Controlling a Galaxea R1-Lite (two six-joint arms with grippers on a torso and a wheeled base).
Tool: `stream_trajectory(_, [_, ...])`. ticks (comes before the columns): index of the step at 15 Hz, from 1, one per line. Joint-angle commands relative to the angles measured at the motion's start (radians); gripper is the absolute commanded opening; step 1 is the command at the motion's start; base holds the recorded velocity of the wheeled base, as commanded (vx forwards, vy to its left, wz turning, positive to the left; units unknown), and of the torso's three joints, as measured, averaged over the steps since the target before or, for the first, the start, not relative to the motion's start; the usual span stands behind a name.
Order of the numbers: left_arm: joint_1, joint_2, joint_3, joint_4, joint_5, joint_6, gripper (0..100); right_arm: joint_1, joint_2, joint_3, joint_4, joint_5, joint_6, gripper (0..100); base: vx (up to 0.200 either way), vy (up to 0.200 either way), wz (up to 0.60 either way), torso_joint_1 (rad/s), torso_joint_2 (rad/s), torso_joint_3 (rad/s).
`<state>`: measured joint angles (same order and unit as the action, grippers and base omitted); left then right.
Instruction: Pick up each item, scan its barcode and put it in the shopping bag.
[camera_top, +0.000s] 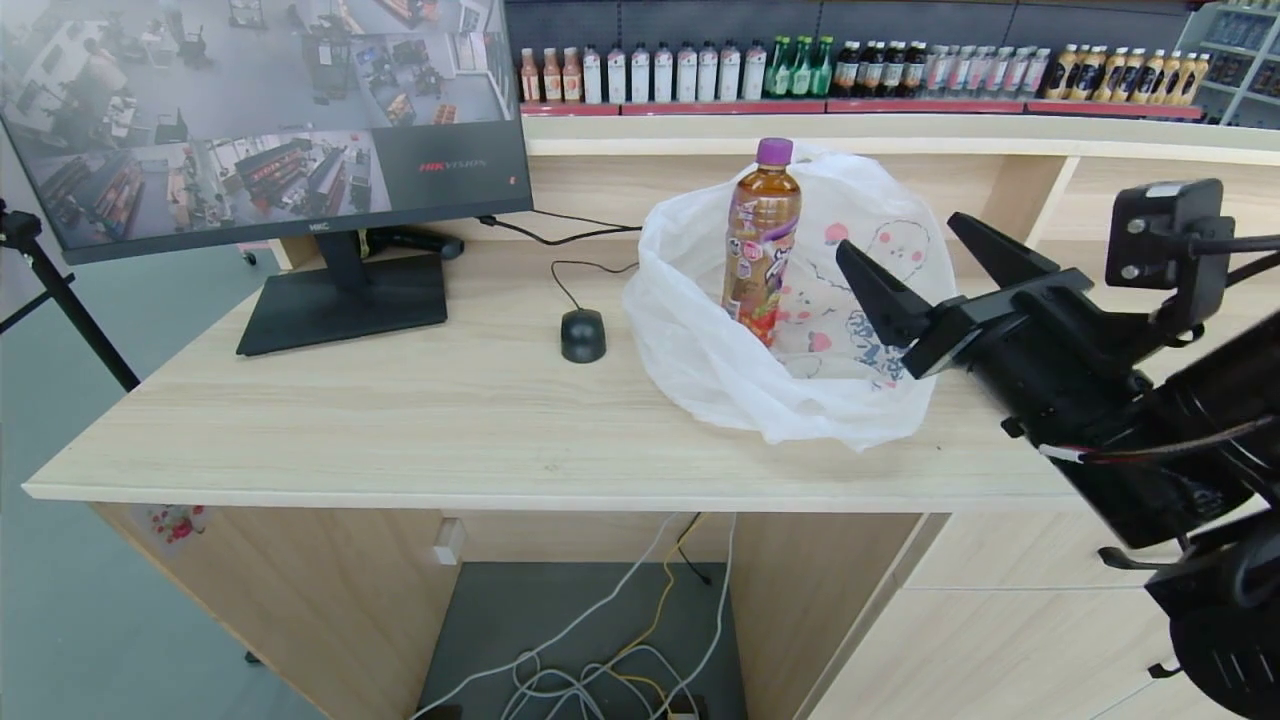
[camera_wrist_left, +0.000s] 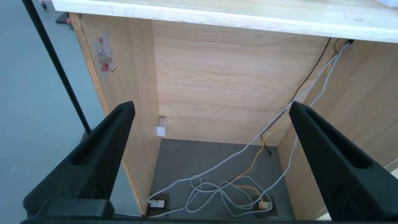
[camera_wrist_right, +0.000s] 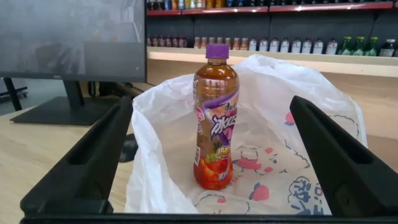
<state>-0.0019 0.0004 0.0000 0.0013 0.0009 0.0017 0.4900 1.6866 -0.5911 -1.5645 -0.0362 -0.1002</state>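
Just one bottle (camera_top: 762, 240) stands upright in one shopping bag (camera_top: 700, 370).

Thin glossy plastic shopping bag (camera_top: 700, 350) on matt wood-grain counter (camera_top: 400, 420)

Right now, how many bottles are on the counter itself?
1: the purple-capped bottle stands upright inside the white shopping bag on the counter. The bag's folds could hide something smaller.

The bottle (camera_top: 762, 240) holds amber liquid under a purple cap, its label purple, red and orange. The shopping bag (camera_top: 700, 350) is translucent white — pink and blue cartoon prints on it. The counter (camera_top: 400, 420) is pale wood grain; the mouse (camera_top: 583, 335) and the right gripper (camera_top: 900, 235) are black.
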Motion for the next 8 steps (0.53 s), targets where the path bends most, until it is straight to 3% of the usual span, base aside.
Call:
stream_trajectory(1, [0.0,0.0,0.0,0.0,0.001,0.0,100,0.005,-0.028,0.042,-0.006,-0.004,0.001,100,0.0,0.0,0.0,0.0,0.0,0.0])
stream_trajectory(6, [0.002,0.0,0.0,-0.001,0.001,-0.003,100,0.009,-0.105,0.189,-0.006,-0.036,0.017,100,0.0,0.0,0.0,0.0,0.0,0.0])
stream_trajectory(8, [0.002,0.0,0.0,0.0,0.001,-0.003,100,0.009,-0.1,0.186,-0.006,-0.036,0.017,100,0.0,0.0,0.0,0.0,0.0,0.0])
